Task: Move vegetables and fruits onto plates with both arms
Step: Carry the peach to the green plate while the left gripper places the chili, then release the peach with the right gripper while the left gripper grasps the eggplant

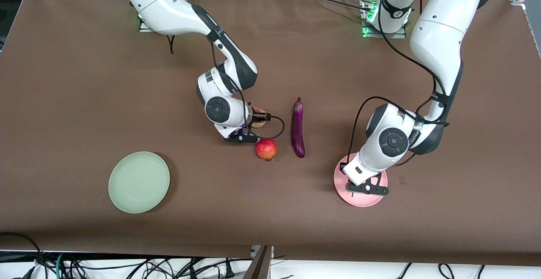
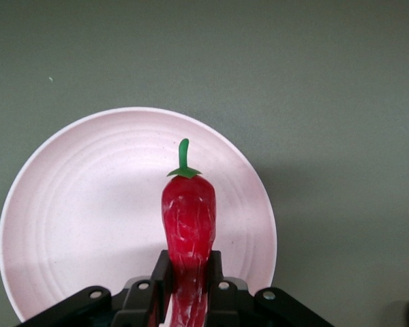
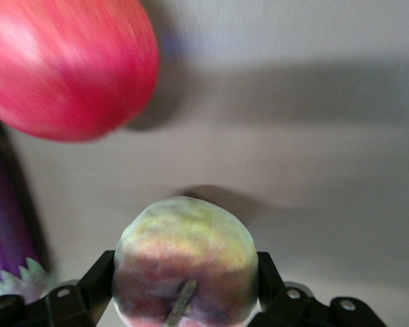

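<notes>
a big brown tabletop (image 1: pixel 84 80) fills the room's middle, with cables hanging at its near edge. the left gripper (image 2: pixel 189 289) hangs over the round pale pink plate (image 2: pixel 75 204), closed on the curved red chili pepper with a green stem (image 2: pixel 189 218). i think letting it go onto the plate comes next, with no need to sink lower first. the right gripper (image 3: pixel 184 289) is closed around the flattish tan-pink peach-like fruit (image 3: pixel 184 255), low by the round red pomegranate-like fruit (image 1: pixel 266 149). it looks ready to lift and carry it to the round pale green plate (image 1: pixel 139 181). the long glossy purple eggplant (image 1: pixel 297 127) lies between the arms, waiting.
</notes>
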`<action>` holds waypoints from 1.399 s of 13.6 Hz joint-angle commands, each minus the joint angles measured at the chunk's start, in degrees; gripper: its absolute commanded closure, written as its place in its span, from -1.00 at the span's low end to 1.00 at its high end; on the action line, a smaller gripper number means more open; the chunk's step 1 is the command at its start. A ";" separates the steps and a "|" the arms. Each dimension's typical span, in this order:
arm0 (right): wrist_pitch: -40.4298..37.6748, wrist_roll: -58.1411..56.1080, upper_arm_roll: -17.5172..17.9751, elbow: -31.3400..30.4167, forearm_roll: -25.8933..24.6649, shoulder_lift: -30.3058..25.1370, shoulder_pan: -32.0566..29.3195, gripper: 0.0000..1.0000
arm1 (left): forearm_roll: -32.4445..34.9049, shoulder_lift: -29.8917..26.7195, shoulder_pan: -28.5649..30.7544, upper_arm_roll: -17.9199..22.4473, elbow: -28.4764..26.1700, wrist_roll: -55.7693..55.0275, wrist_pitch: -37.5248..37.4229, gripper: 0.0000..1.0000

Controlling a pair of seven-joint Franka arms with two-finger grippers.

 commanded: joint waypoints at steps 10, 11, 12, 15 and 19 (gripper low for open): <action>-9.21 -39.78 -2.22 8.77 -13.72 -2.10 -28.95 0.35 | 0.61 -4.39 -0.86 -11.83 0.35 -9.11 -22.83 -1.00; -7.27 -42.43 -2.22 8.42 -13.99 -1.48 -30.89 0.35 | 0.61 -4.30 -1.47 -13.16 -0.44 -9.74 -22.39 -1.00; -5.51 -44.89 -2.22 8.33 -13.99 -0.69 -32.47 0.35 | 0.61 -3.95 -2.52 -13.78 -0.54 -9.75 -22.30 -1.00; -0.15 -49.39 -2.39 8.07 -14.34 1.24 -33.89 0.35 | 1.31 -2.72 -6.49 -13.61 -2.46 -11.59 -17.84 -1.00; 5.31 -52.04 -2.66 6.66 -15.66 3.10 -35.12 0.35 | 1.49 -2.19 -6.40 -12.83 -12.30 -12.12 -0.46 -1.00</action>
